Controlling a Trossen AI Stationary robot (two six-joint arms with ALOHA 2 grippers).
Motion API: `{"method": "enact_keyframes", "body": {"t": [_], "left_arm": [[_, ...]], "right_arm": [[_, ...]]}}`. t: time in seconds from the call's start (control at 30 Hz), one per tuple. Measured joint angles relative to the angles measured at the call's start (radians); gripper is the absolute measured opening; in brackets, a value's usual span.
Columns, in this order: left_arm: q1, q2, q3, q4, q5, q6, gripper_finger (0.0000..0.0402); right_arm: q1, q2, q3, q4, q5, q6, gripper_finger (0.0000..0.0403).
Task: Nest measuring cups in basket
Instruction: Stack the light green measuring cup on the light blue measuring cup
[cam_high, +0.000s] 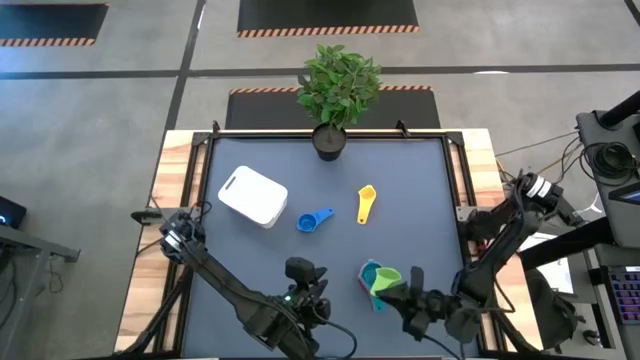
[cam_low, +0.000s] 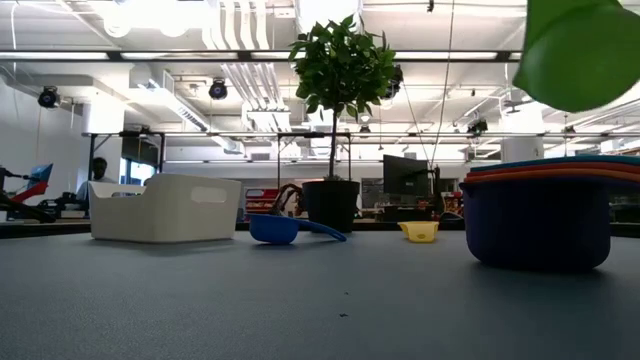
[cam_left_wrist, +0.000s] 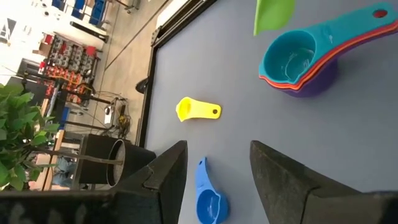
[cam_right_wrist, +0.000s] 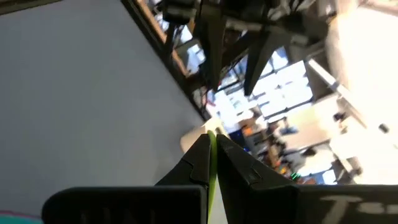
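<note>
A nested stack of measuring cups (cam_high: 372, 283), teal on top and purple at the bottom (cam_low: 540, 215), stands on the mat at the near right. Just above it hangs a green cup (cam_high: 388, 279), with my right gripper (cam_high: 407, 289) shut on it. A blue cup (cam_high: 315, 220) and a yellow cup (cam_high: 366, 203) lie on the mat mid-table. The white basket (cam_high: 252, 195) stands at the far left. My left gripper (cam_high: 300, 270) hovers open near the front middle, with nothing between its fingers (cam_left_wrist: 168, 177). My right gripper pinches the green cup's flat handle (cam_right_wrist: 212, 169) between its two fingers; the handle shows edge-on between them. The fingers come roughly level from the table's right side. The cup's bowl (cam_low: 585, 50) hangs lifted clear, above the stack.
A potted plant (cam_high: 330, 140) in a black pot stands at the far edge's middle. The mat's raised frame (cam_high: 455, 190) runs along the right side. Open mat lies between the basket and the near edge.
</note>
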Motion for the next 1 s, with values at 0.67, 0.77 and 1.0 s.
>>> {"method": "enact_keyframes", "body": {"t": [0.67,0.77,1.0], "left_arm": [[0.011,0.0,-0.011,0.009,-0.027,-0.018,0.0157],[0.012,0.0,-0.011,0.009,-0.027,-0.022,0.0157],[0.016,0.0,-0.011,0.008,-0.027,-0.021,0.0157]], "right_arm": [[-0.052,0.183,-0.086,0.375,-0.095,-0.474,0.0008],[-0.057,0.183,-0.094,0.374,-0.1,-0.476,0.0008],[-0.062,0.177,-0.103,0.368,-0.125,-0.425,0.0009]]}}
